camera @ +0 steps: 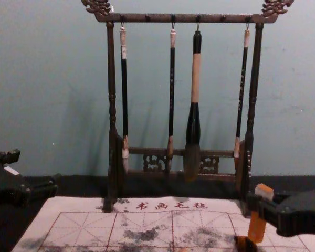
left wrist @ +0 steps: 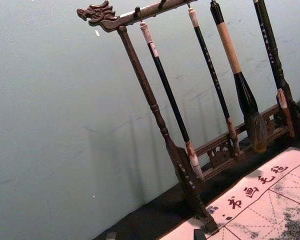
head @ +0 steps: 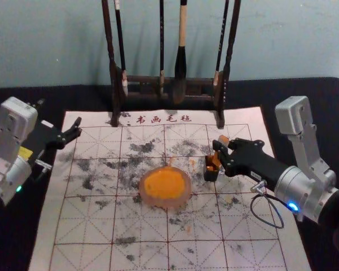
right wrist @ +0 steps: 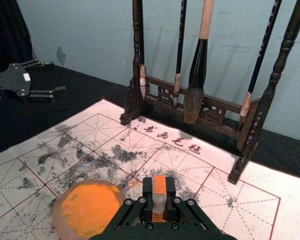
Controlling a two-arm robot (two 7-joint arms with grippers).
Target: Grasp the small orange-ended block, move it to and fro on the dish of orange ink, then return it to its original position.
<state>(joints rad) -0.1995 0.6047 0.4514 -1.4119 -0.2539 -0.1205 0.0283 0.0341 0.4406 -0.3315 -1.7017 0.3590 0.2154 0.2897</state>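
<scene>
The right gripper (head: 220, 153) is shut on the upright block (head: 216, 160), just above the small dark box (head: 211, 174). In the right wrist view the right gripper (right wrist: 159, 199) pinches the block's pale middle, and its orange end (right wrist: 160, 184) sticks up. The chest view has the block (camera: 256, 227) tilted slightly, its lower end at the dark box (camera: 244, 243); whether it is inside cannot be told. The round dish of orange ink (head: 165, 186) lies left of the box. At the far left, the left gripper (head: 59, 114) is parked open; the left wrist view has the left gripper (left wrist: 155, 234) too.
A dark wooden rack (head: 141, 79) with several hanging brushes stands at the back, before the wall. A white gridded mat (head: 141, 254) with black smudges lies under the dish and box, on a black tablecloth (head: 327, 93). A cable (head: 266, 220) loops beneath the right arm.
</scene>
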